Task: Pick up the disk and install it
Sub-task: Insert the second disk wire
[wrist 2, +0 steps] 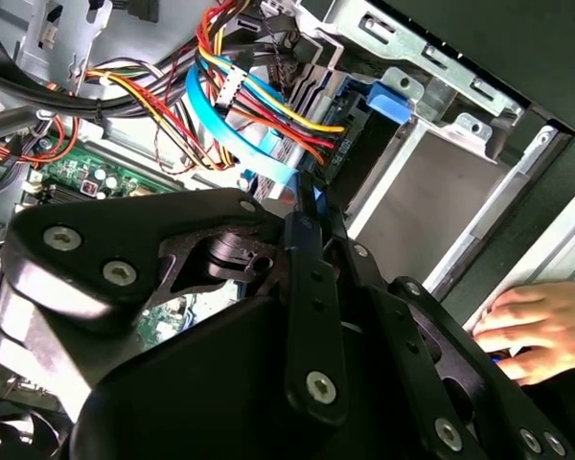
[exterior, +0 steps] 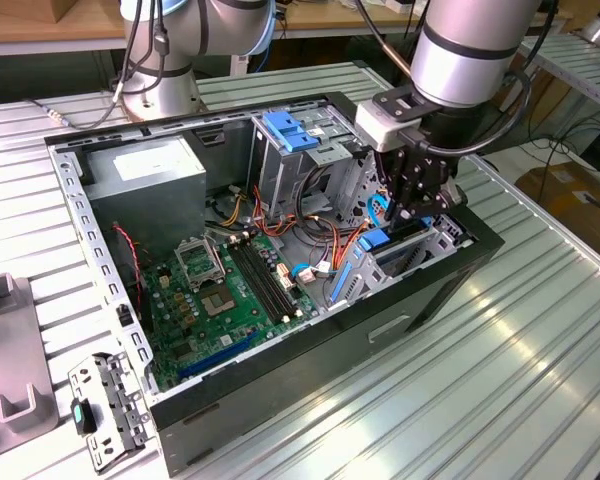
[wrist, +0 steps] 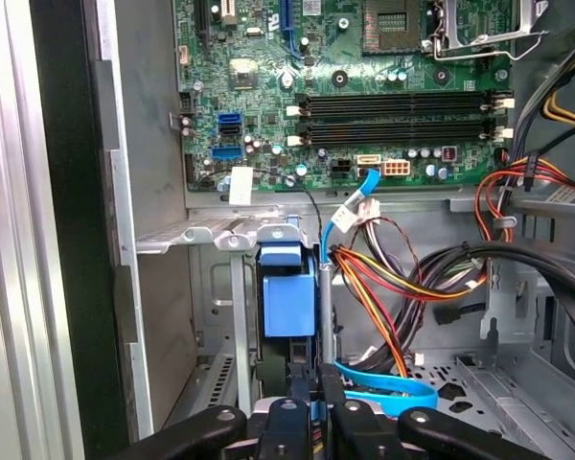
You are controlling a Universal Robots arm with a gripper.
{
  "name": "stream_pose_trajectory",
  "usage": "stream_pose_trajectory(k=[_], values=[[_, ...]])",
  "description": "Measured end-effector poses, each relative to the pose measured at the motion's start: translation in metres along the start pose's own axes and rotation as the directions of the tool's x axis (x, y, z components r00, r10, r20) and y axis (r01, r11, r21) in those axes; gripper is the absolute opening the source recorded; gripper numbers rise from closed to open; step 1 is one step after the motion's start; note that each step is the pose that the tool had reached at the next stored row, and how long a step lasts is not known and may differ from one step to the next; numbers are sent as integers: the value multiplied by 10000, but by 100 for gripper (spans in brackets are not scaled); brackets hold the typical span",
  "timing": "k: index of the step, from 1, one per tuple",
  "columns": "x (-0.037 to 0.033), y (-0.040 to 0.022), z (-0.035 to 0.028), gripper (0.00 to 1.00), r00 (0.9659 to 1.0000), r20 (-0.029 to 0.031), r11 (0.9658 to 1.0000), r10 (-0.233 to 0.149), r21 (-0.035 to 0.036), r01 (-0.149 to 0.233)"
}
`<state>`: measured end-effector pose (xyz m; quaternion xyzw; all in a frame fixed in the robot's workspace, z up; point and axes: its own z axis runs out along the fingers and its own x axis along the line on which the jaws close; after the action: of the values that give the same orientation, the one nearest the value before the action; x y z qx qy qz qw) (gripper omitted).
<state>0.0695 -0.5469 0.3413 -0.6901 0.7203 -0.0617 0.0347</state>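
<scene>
The disk [exterior: 376,240], with its bright blue carrier, stands on edge in the metal drive bay [exterior: 435,245] at the case corner on the exterior view's right. In the first wrist view the disk's blue carrier [wrist: 287,302] sits down in the bay slot. My gripper [exterior: 405,210] hangs straight over it. In both wrist views the gripper [wrist: 316,422] [wrist 2: 307,206] has its black fingers drawn close together, with a thin blue edge pinched between them. The rest of the drive is hidden behind the fingers and the bay walls.
The open computer case holds a green motherboard [exterior: 230,280], a grey power supply [exterior: 145,175] and a tall grey cage with a blue latch plate [exterior: 288,130]. Coloured cables [wrist: 383,278] and a light-blue cable [wrist: 383,383] crowd the bay. A person's hand [wrist 2: 527,326] rests outside the case.
</scene>
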Motion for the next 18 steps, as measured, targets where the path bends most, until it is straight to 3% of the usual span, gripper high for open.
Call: stream_pose_trajectory(k=[3, 10, 11, 12, 18], values=[[14, 6, 42, 16, 10000, -4, 10000, 6, -2, -6], [14, 6, 50, 17, 10000, 12, 10000, 10, 1, -10], [14, 5, 47, 24, 10000, 11, 10000, 9, 0, -9], [14, 4, 39, 24, 10000, 11, 10000, 9, 0, -9], [21, -22, -150, 24, 10000, 16, 10000, 11, 2, -11]])
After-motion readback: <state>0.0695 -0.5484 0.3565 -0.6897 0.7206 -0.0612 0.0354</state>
